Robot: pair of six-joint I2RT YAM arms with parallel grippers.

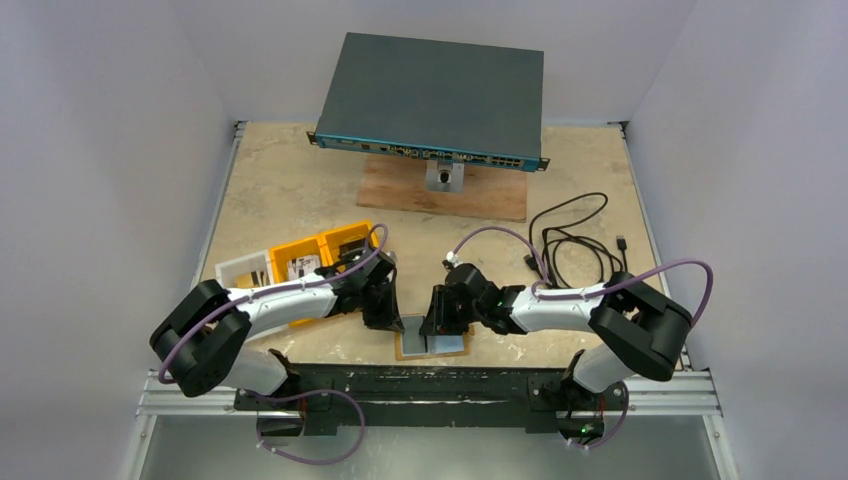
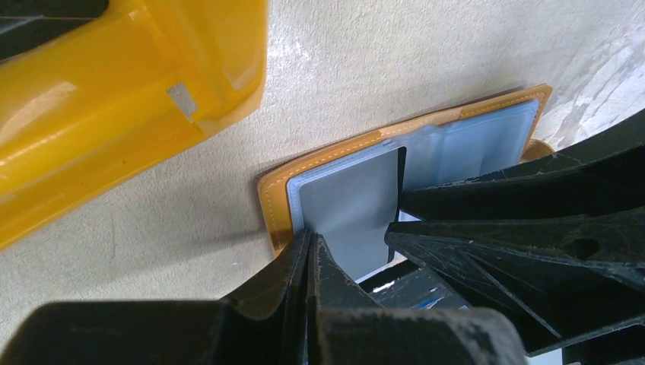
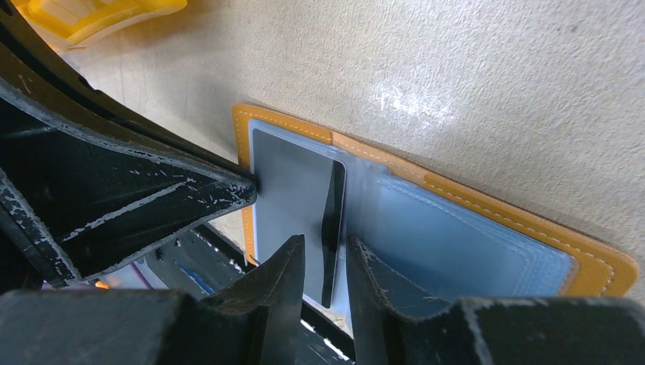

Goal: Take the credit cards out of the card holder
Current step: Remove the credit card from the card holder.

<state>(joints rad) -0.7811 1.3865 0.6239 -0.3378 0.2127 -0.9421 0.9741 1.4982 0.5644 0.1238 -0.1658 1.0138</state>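
Card holder lies open on the table. Left gripper, fingers pressed together, touches its edge; right gripper, fingers slightly apart, straddles a raised grey credit card.

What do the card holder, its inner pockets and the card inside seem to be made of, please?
The card holder: likely leather or faux leather, matte tan, with pale stitching along its edge. The inner pockets: seemingly clear soft plastic, slightly glossy and bluish. The card: probably plastic, smooth grey, thin and flat; metal cannot be excluded.
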